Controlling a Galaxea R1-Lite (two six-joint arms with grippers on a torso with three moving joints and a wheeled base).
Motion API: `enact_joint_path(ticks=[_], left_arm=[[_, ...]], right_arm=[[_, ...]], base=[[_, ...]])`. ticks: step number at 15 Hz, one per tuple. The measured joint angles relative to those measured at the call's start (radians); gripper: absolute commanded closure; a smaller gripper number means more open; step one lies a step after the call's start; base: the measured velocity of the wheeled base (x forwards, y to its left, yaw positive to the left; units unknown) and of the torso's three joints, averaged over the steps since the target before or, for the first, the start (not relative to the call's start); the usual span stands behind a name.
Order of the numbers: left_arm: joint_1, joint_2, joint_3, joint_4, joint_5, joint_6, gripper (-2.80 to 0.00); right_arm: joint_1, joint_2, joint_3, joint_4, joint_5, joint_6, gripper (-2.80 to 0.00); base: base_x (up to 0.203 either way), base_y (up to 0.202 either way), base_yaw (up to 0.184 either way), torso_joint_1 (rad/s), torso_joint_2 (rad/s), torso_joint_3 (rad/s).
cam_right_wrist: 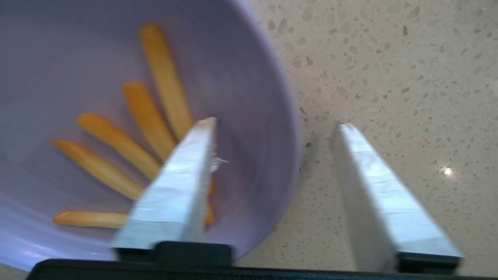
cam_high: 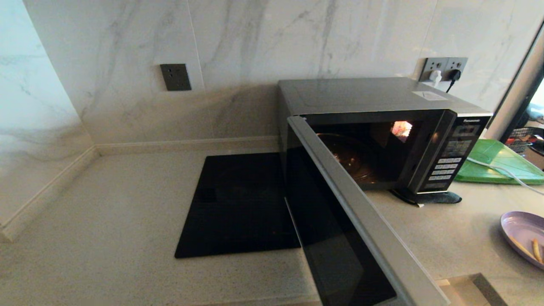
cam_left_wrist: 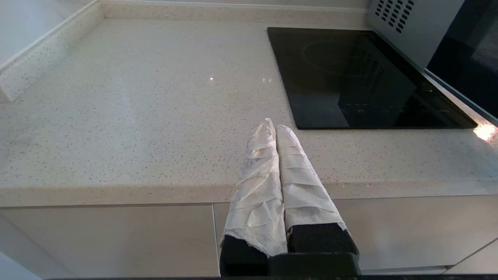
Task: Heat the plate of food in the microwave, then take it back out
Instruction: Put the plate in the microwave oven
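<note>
The silver-grey microwave (cam_high: 369, 97) stands at the back right of the counter with its dark glass door (cam_high: 340, 221) swung wide open toward me and its lit cavity empty. The lilac plate of food (cam_high: 525, 236) lies on the counter at the far right, cut by the picture's edge. In the right wrist view my right gripper (cam_right_wrist: 274, 124) is open astride the plate's rim (cam_right_wrist: 286, 128), one finger over the fries (cam_right_wrist: 148, 116), the other over the counter. My left gripper (cam_left_wrist: 274, 124) is shut and empty, at the counter's front edge.
A flat black cooktop (cam_high: 238, 204) lies left of the microwave, partly under the open door. A green tray (cam_high: 497, 163) and a white cable (cam_high: 501, 170) lie right of the microwave. Wall sockets (cam_high: 444, 68) sit behind it. A recess (cam_high: 467, 289) shows at the counter's front right.
</note>
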Motion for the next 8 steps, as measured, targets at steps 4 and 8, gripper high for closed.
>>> enact_joint_path(ticks=[4,8], left_arm=[[0.000,0.000,0.000,0.000,0.000,0.000,0.00],[0.000,0.000,0.000,0.000,0.000,0.000,0.00]], right_arm=[[-0.001,0.006,-0.004,0.002,-0.003,0.001,0.00],[0.000,0.009,-0.007,0.002,0.000,0.002,0.00]], base=[[0.000,0.000,0.000,0.000,0.00,0.000],[0.000,0.000,0.000,0.000,0.00,0.000]])
